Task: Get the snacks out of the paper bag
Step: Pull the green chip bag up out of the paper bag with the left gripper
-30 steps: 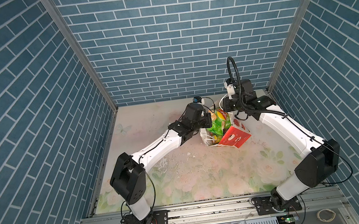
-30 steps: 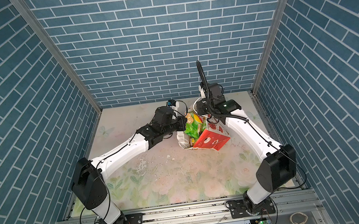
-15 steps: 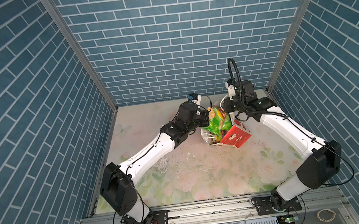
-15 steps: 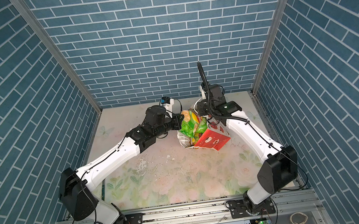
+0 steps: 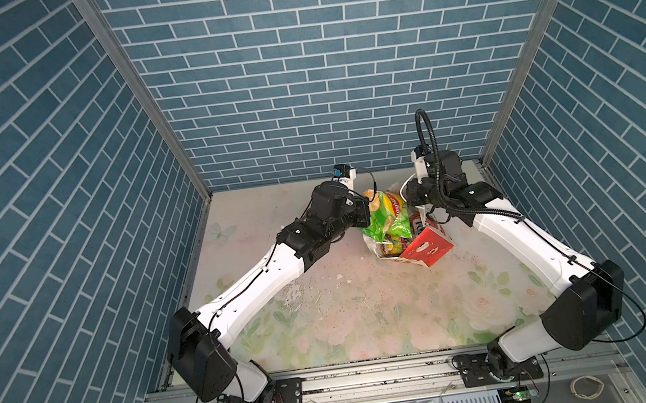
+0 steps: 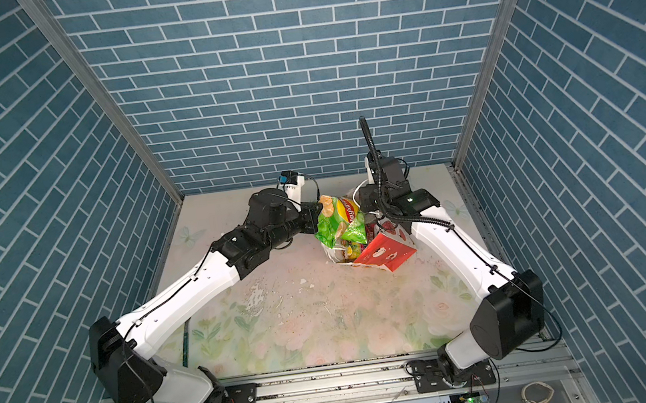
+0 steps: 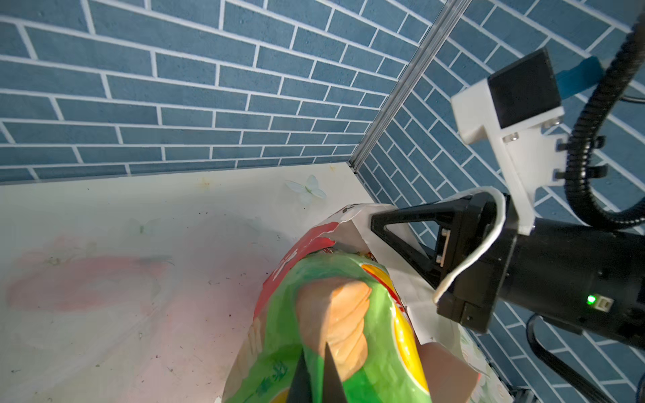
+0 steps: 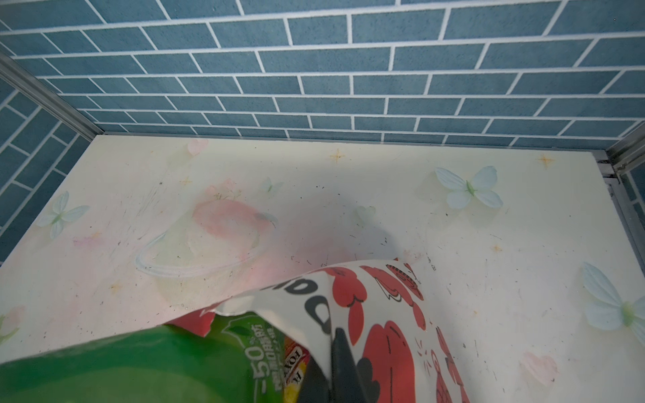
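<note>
Left claw (image 7: pixel 316 375) is clamped on the top of the green Lay's chip bag (image 5: pixel 385 213), fingers pinching the crinkled foil. The chip bag sticks up out of the paper bag (image 5: pixel 427 246) mouth, lower end at the rim. Right claw (image 8: pixel 324 370) is pinched tight on the paper bag's rim, with the printed white panel between its fingers. A white string handle (image 7: pixel 502 213) loops over its body. I see the paper bag tilted, base on the counter (image 5: pixel 347 312), toward the back edge, right of centre. More snacks (image 5: pixel 393 244) are inside it. A FOX'S packet (image 8: pixel 293 359) lies just beside the chip bag; the rest are too hidden to name.
</note>
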`<state>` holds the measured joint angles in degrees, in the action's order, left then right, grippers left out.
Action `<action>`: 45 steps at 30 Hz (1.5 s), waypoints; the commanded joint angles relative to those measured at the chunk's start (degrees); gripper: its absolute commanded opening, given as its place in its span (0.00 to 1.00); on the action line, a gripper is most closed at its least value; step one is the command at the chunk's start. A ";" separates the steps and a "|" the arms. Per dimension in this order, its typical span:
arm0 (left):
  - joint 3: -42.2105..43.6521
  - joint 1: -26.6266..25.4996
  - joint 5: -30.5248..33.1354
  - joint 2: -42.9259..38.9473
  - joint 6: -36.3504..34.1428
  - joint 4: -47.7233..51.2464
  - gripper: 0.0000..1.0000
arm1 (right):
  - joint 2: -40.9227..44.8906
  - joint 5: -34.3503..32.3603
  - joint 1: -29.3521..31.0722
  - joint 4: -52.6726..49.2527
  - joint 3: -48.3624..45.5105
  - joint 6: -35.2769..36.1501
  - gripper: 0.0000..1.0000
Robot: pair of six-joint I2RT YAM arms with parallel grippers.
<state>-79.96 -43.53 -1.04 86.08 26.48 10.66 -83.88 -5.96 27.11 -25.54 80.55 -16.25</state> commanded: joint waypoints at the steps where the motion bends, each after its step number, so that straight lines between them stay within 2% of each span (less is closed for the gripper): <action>1: -2.43 0.11 1.90 -1.80 -2.05 0.35 0.00 | 3.01 -2.34 0.31 2.31 -1.18 -2.21 0.00; 11: -9.82 0.46 -0.50 2.38 -1.55 4.19 0.00 | 6.45 -2.57 0.31 5.49 -5.74 -1.81 0.00; 19: -17.67 0.81 1.91 4.93 -3.65 9.78 0.00 | 7.07 -2.04 0.27 6.83 -7.87 -1.60 0.00; 25: -19.47 2.99 3.72 4.54 -3.94 11.55 0.00 | 7.59 -2.12 0.22 7.84 -8.13 -1.49 0.00; 32: -18.29 7.40 3.72 2.40 -3.10 12.77 0.00 | 7.72 -2.39 0.22 8.29 -9.13 -1.50 0.00; 40: -12.19 14.46 3.74 -2.34 -0.66 11.36 0.00 | 7.89 -2.21 0.22 9.55 -9.81 -0.89 0.00; 45: -7.39 18.30 5.92 -5.20 -0.27 10.53 0.00 | 7.94 -1.78 0.23 9.48 -9.63 -0.72 0.00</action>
<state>-89.34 -26.92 2.70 82.59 25.43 22.92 -77.87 -7.73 27.11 -17.72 71.05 -16.25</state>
